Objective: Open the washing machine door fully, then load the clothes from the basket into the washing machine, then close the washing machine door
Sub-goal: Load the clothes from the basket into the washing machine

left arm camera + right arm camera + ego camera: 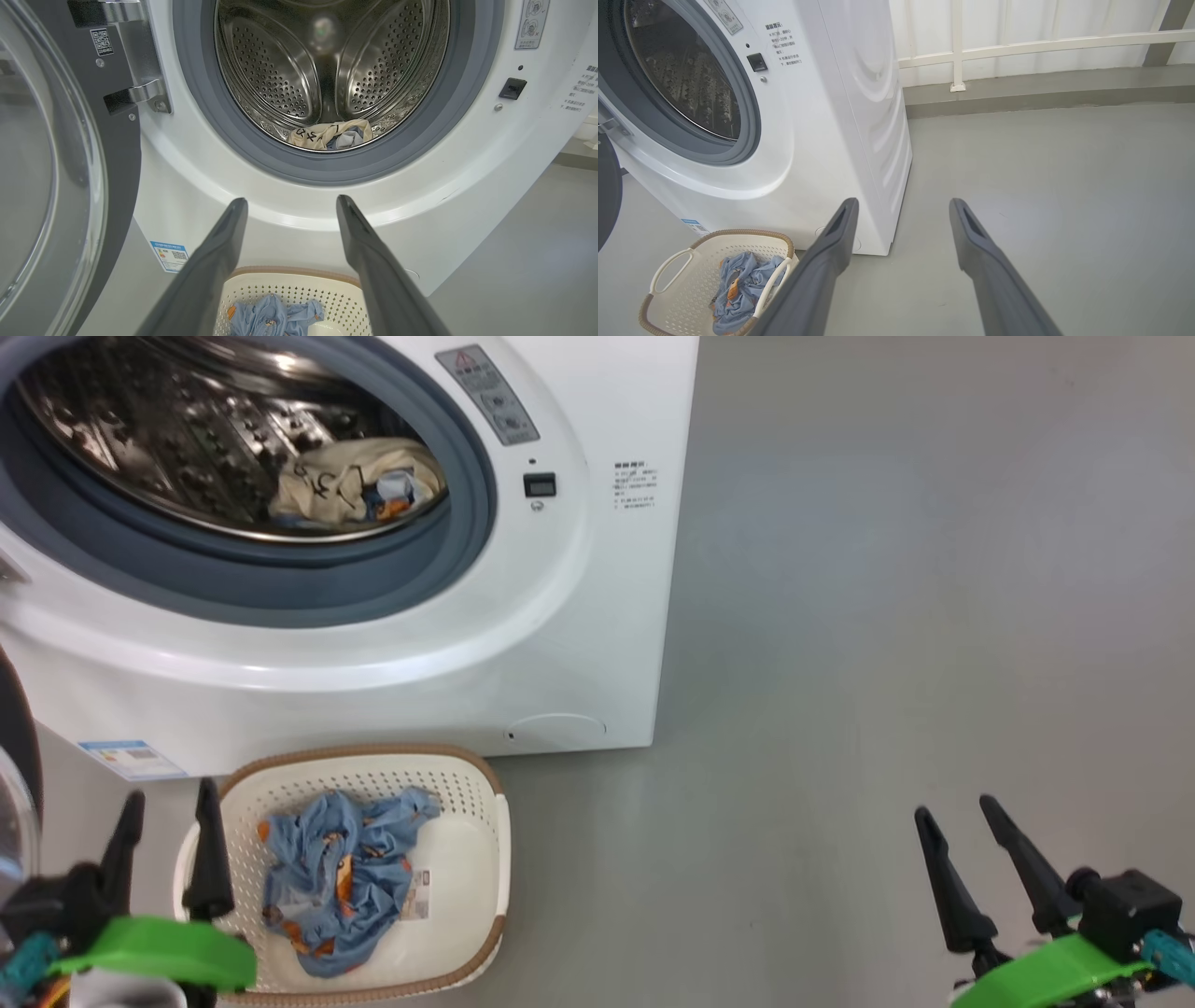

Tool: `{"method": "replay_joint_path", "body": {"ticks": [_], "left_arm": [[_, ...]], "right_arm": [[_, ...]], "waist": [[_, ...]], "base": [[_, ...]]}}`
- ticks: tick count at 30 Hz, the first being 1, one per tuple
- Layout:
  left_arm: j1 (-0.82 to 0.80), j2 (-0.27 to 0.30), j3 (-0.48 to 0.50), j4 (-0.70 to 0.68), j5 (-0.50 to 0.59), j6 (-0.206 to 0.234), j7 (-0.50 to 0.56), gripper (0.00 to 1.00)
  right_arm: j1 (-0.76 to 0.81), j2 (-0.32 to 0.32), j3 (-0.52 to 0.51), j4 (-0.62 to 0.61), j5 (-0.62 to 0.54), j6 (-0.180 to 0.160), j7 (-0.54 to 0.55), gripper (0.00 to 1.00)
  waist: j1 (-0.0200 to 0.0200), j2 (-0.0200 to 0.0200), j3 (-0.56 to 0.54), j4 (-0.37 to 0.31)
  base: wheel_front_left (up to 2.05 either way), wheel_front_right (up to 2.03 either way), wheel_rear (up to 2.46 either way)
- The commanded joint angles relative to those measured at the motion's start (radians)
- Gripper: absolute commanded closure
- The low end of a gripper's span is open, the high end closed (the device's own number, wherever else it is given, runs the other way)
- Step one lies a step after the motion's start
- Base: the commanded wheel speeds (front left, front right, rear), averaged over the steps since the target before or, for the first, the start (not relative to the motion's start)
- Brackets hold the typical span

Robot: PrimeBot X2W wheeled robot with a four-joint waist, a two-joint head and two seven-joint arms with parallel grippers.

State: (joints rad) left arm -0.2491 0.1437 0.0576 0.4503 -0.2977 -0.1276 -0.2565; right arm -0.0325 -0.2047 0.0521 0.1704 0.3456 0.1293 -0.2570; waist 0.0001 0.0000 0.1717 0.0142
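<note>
The washing machine (597,616) stands on the grey floor (887,616), its door (51,177) swung open to the left. One cream and one blue garment (355,481) lie low in the steel drum (327,60). The basket (457,887) sits on the floor just in front of the machine, with blue clothes (341,873) heaped inside. The left gripper (170,791) hovers at the basket's left edge, fingers wide and holding nothing. The right gripper (955,805) hangs well to the right over the floor, fingers also wide and holding nothing. A white railing (1041,44) runs behind the machine.
</note>
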Motion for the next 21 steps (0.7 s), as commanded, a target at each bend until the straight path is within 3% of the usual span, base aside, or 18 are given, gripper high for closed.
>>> {"method": "replay_joint_path", "body": {"ticks": [1,21], "left_arm": [[0.029,0.032,0.029,-0.043,-0.003,-0.003,-0.005,0.00],[0.250,0.025,0.077,-0.183,-0.017,-0.003,-0.005,0.00]], "right_arm": [[0.025,-0.020,0.013,-0.022,0.006,0.001,-0.005,0.00],[0.106,-0.023,-0.015,-0.036,0.013,0.001,-0.005,0.00]], "waist": [[-0.0001,0.0000,-0.032,0.006],[-0.0001,0.0000,-0.088,0.017]], "base": [[0.00,0.00,0.00],[0.00,0.00,0.00]]}}
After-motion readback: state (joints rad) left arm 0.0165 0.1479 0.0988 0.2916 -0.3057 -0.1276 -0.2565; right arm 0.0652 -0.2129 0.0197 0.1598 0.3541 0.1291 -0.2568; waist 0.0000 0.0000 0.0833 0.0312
